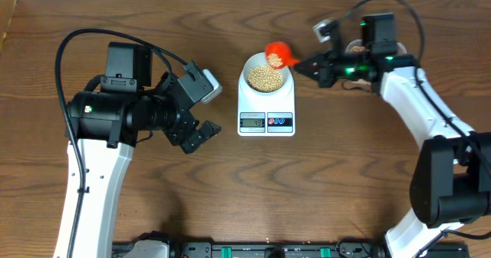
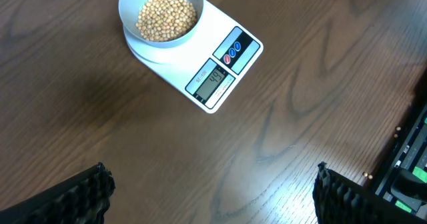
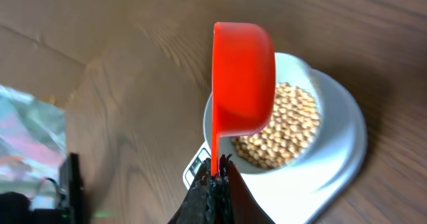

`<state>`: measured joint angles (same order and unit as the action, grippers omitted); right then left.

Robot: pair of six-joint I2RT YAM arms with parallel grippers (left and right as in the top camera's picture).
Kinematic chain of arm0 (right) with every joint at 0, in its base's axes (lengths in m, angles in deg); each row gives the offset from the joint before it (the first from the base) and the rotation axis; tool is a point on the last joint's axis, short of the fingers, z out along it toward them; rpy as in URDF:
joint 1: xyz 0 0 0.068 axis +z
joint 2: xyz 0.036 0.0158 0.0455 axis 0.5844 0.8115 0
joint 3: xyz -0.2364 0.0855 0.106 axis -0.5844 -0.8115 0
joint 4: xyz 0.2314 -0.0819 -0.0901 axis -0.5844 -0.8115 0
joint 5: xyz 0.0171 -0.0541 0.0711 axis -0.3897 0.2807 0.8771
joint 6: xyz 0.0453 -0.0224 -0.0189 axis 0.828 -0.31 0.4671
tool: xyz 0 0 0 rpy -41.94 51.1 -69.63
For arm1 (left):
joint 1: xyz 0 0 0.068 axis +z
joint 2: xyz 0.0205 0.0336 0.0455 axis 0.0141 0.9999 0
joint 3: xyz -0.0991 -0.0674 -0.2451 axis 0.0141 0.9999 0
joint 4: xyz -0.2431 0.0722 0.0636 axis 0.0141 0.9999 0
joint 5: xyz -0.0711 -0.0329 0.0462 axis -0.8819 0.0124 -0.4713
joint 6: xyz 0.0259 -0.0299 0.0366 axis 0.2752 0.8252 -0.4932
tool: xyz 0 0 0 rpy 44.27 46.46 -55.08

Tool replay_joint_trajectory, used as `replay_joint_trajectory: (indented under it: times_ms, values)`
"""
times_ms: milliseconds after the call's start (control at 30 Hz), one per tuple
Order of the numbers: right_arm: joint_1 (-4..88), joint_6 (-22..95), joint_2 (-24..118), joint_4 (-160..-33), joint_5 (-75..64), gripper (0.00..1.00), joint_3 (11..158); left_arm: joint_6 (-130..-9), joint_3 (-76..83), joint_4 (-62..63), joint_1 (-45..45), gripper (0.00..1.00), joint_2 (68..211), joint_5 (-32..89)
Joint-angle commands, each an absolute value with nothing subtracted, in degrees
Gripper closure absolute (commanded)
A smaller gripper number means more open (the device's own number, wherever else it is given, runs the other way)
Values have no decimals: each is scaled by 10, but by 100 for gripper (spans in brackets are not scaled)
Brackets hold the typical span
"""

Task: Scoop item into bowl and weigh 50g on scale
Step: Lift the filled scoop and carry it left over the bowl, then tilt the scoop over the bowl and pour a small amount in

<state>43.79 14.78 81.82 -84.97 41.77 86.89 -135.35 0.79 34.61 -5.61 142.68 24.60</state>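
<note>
The soybeans (image 1: 265,77) lie heaped in the small pale bluish-white bowl (image 1: 252,64), filling it to a little below the rim. The left wrist view shows them as a tan mound in the middle of the bowl (image 2: 130,4). The bowl sits on the round platform at the back of the white digital kitchen scale (image 1: 266,104), which rests on the dark wooden bench (image 1: 345,173). The scale's grey display (image 2: 215,77) is lit with dark digits that read 49. Beside it are one red and two blue round buttons (image 2: 232,51). An orange-red measuring scoop (image 1: 280,55) hangs over the bowl's far right rim, tipped on its side. In the right wrist view its rounded back (image 3: 243,77) faces the camera above the beans (image 3: 287,131), so what is inside it cannot be seen. Its thin handle runs down into the right hand (image 3: 215,177), whose fingers are clamped narrowly around it. Overhead, the right hand (image 1: 301,64) reaches in from the scale's right side. The left hand (image 1: 203,135) hovers over bare bench to the left of the scale, well apart from it, holding nothing. Its two black ribbed fingers (image 2: 87,197) are spread wide at the bottom corners of the left wrist view.
</note>
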Motion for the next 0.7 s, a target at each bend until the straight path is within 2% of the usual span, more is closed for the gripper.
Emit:
replay_joint_trajectory:
  times_ms: [0,100,500,667]
  values:
    - [465,96,815,-850,355,99,870,-1348,-7,348,-53,2,1428,239]
    - [480,81,815,-849,308,99,870,-1348,-6,348,-53,2,1428,239]
    - [489,56,809,-824,301,99,870,-1348,-7,348,-53,2,1428,239]
    - [492,23,807,-834,256,99,870,-1349,-7,348,-53,2,1428,239]
